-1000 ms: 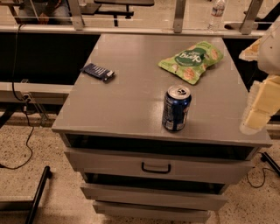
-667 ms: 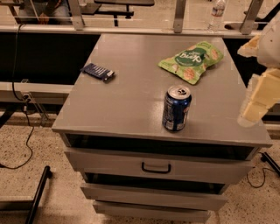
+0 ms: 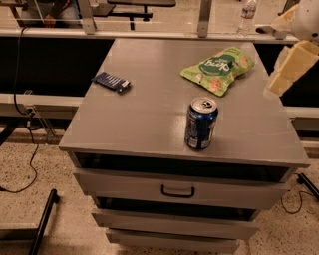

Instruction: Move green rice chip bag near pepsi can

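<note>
Item: green rice chip bag (image 3: 218,68), laid flat at the cabinet top's (image 3: 149,114) far right, apart from pepsi can (image 3: 201,123) near the front edge; gripper (image 3: 288,67) held beyond the right side, fully open and empty; transfer not yet begun.

Reads as a robot lab or test bay, not a home. A grey drawer cabinet (image 3: 149,114) serves as the bench, with a plain bar handle (image 3: 177,191) on the top drawer. The floor (image 3: 30,209) is speckled, terrazzo-type. A loose black cable (image 3: 31,158) trails down the left side and a black stand leg (image 3: 42,219) sits bottom left. Behind are long benches on metal uprights (image 3: 203,17), with a clear water bottle (image 3: 247,15) standing back there. Props on the cabinet top look staged (pepsi can (image 3: 201,123), green rice chip bag (image 3: 218,68), small dark blue packet (image 3: 111,82), all apart). The cream-coloured gripper (image 3: 284,74) hangs at the right edge of view, off the cabinet's far right corner, near the bag, touching nothing.
</note>
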